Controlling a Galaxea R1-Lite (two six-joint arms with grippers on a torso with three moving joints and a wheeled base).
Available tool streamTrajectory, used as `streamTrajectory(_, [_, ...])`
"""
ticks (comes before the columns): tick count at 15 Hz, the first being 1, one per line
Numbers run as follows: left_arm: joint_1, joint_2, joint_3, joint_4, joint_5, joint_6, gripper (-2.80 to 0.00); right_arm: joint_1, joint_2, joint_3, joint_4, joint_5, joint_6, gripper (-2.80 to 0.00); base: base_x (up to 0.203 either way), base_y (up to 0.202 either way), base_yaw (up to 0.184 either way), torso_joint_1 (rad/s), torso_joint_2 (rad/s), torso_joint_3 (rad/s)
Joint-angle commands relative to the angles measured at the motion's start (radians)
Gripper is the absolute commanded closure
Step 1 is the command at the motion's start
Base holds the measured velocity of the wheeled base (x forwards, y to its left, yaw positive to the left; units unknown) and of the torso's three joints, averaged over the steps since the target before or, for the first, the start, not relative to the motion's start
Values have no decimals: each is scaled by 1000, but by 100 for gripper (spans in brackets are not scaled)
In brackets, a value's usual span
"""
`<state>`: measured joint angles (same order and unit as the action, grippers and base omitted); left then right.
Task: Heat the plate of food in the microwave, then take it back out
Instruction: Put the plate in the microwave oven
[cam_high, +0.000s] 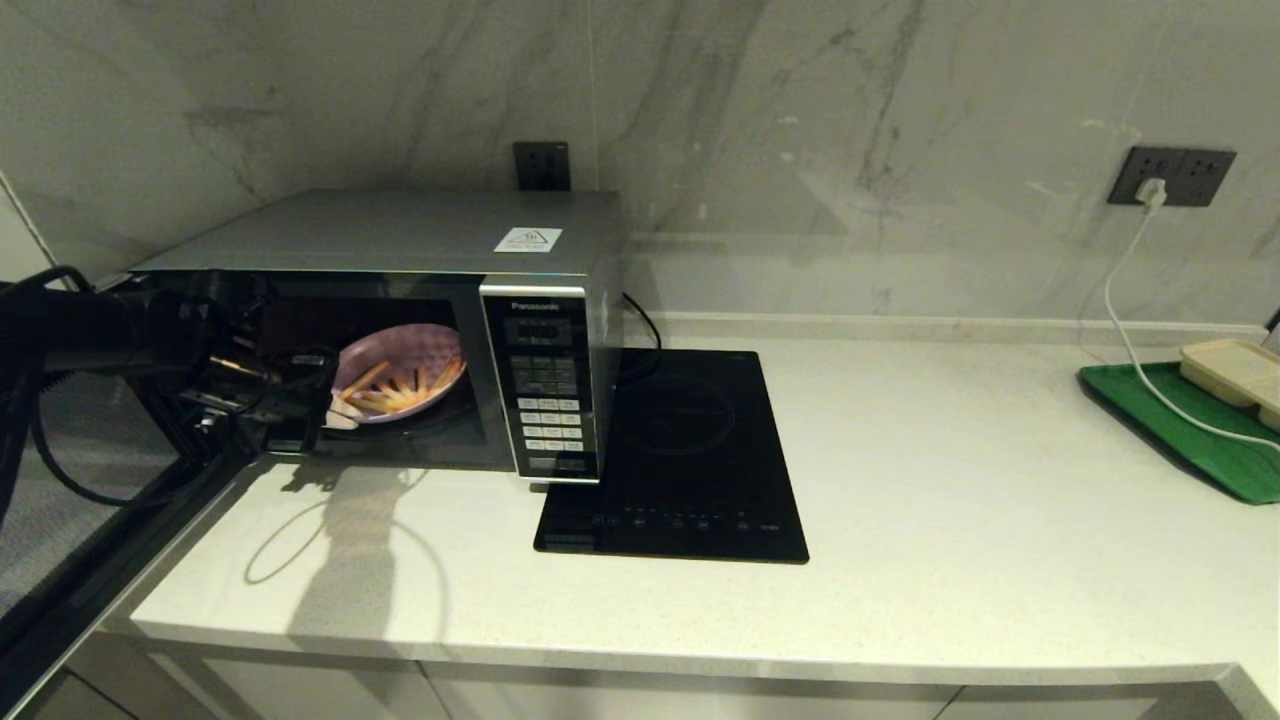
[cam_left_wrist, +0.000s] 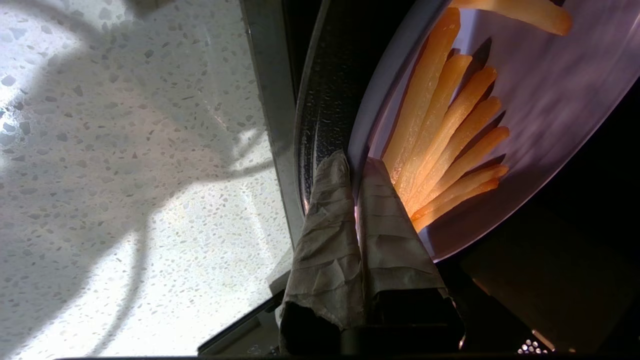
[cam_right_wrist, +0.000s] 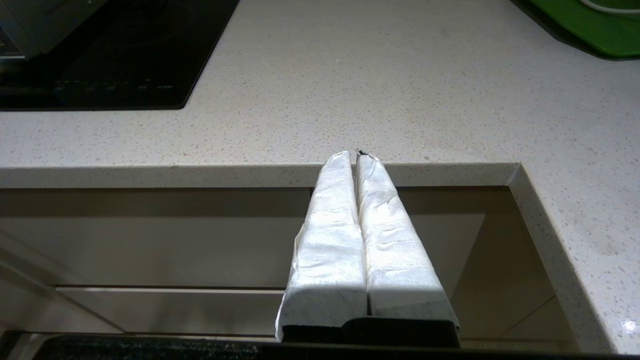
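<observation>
Left gripper (cam_left_wrist: 356, 167) pinched tight on plate of food (cam_high: 400, 372) rim, mid-left of frame inside open microwave (cam_high: 400, 300); right gripper (cam_right_wrist: 357, 156) closed, empty; keep plate level so fries stay on

Brushed silver metal is seen on the microwave (cam_high: 400, 232); the hob (cam_high: 690, 455) is glossy black glass, the countertop (cam_high: 950, 500) speckled stone

My left gripper (cam_left_wrist: 356, 165) covers part of the plate of food (cam_left_wrist: 550, 100); beyond my fingertips, the plate's far side is cut off.
</observation>
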<state>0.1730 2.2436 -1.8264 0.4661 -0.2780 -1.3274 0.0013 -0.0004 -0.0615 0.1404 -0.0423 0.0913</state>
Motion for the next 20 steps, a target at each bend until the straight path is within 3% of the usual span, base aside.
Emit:
streamTrajectory(1, [-1, 0, -21, 17, -3, -4, 0, 0, 0, 0, 1, -1, 1, 0, 0, 0, 0, 0, 0, 0])
streamTrajectory(7, [0, 22, -69, 104, -12, 3, 0, 0, 0, 0, 1, -1, 1, 0, 0, 0, 0, 0, 0, 0])
streamTrajectory(18, [-1, 42, -85, 102, -24, 33, 0, 0, -1, 0, 1, -1, 1, 0, 0, 0, 0, 0, 0, 0])
streamTrajectory(19, [0, 48, -85, 103, -24, 33, -280, 0, -1, 0, 1, -1, 1, 0, 0, 0, 0, 0, 0, 0])
streamTrajectory(20, [0, 51, -85, 103, -24, 40, -280, 0, -1, 0, 1, -1, 1, 0, 0, 0, 0, 0, 0, 0])
